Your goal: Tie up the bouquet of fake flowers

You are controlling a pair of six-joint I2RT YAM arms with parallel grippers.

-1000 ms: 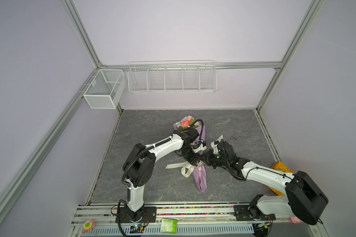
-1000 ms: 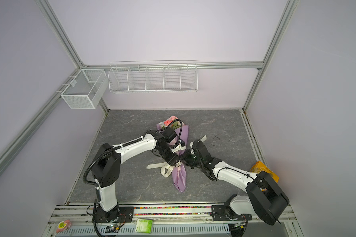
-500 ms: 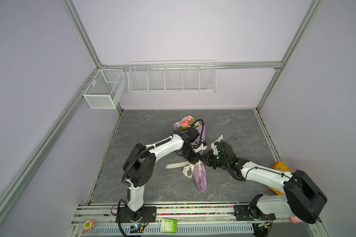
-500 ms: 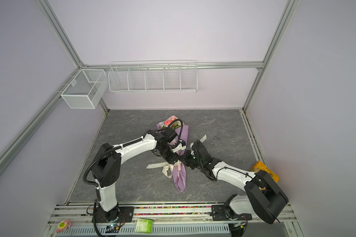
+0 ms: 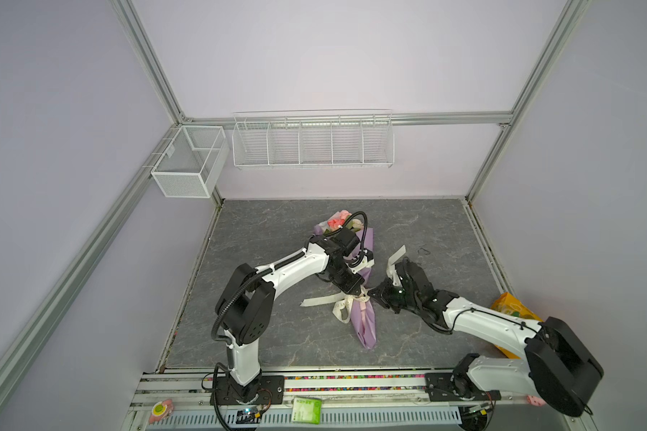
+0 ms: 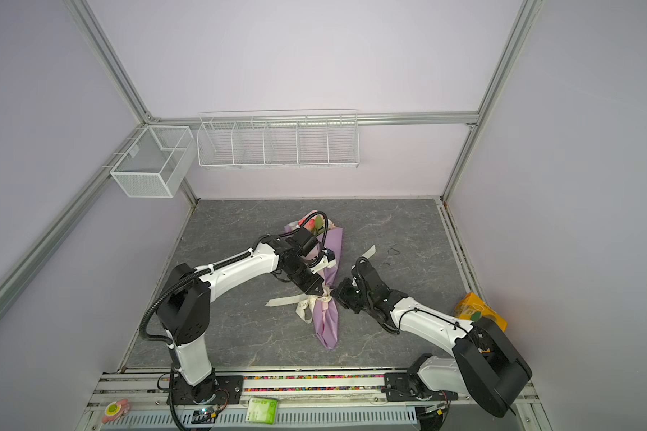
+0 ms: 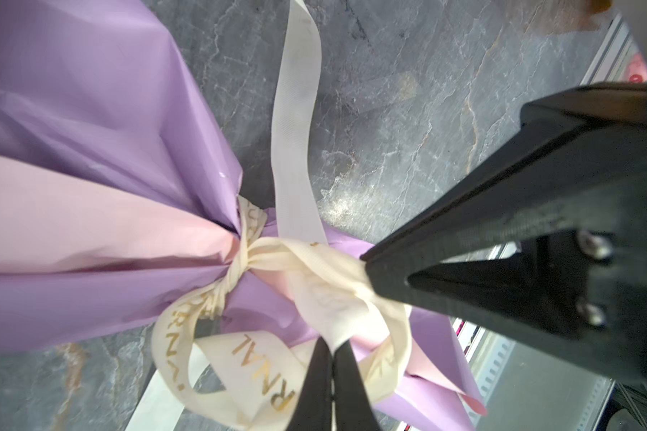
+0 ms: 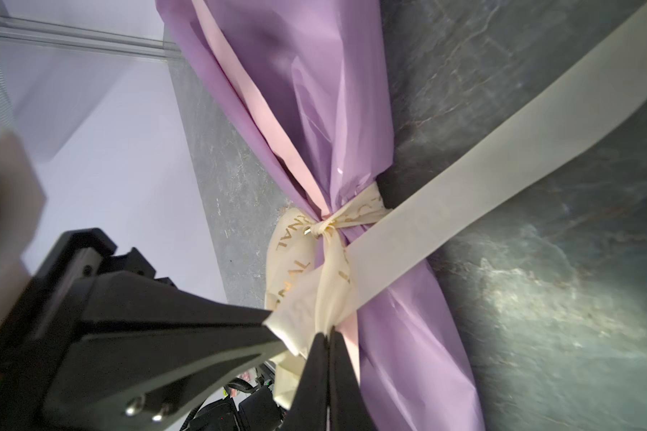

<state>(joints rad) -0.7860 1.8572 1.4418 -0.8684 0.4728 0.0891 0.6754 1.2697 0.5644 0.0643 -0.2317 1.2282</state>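
Bouquet [image 5: 338, 221] in lilac wrap [image 5: 365, 324] lies flat on surface [image 5: 277, 231], blooms well apart from ribbon [image 8: 501, 160] knot [image 7: 245, 261]; L hand [image 7: 332, 347] & R hand [image 8: 328, 337] each pinched tight on ribbon loop just beside knot; prob light, soft, crinkly, so pull loops, don't squeeze wrap.

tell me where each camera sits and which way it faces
Top views: high at the front of the table, looking down at the bouquet; both arms show whole.
Left wrist: on the left arm, looking past the left gripper at the ribbon knot.
Right wrist: on the right arm, past the right gripper at that knot.
Shared: both wrist views show the knot and the other gripper.
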